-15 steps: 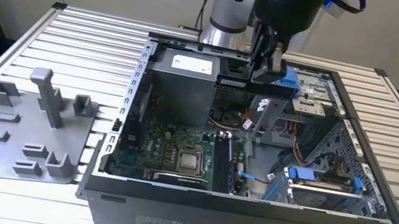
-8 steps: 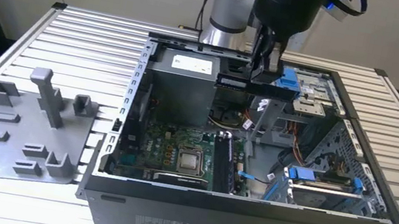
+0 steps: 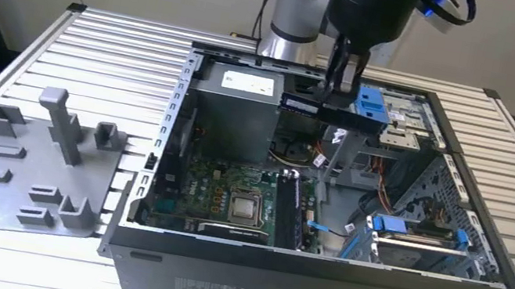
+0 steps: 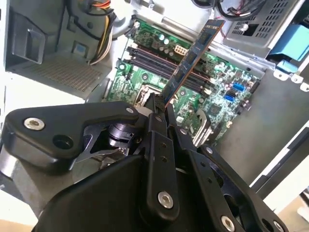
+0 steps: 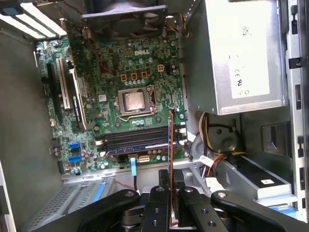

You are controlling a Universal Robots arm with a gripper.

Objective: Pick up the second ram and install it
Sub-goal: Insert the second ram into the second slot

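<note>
Hanging over the open case point(image 3: 320, 271), the gripper point(image 3: 338, 95) is clamped on the ram point(image 3: 332, 112), holding it level in the air above the motherboard point(image 3: 218, 185) and clear of the slots point(image 5: 135, 137). One stick point(image 5: 140, 145) seems already seated there, though that is hard to tell. A grey tray point(image 3: 17, 189) lies on the bench point(image 3: 114, 56) at the exterior view's left.
</note>
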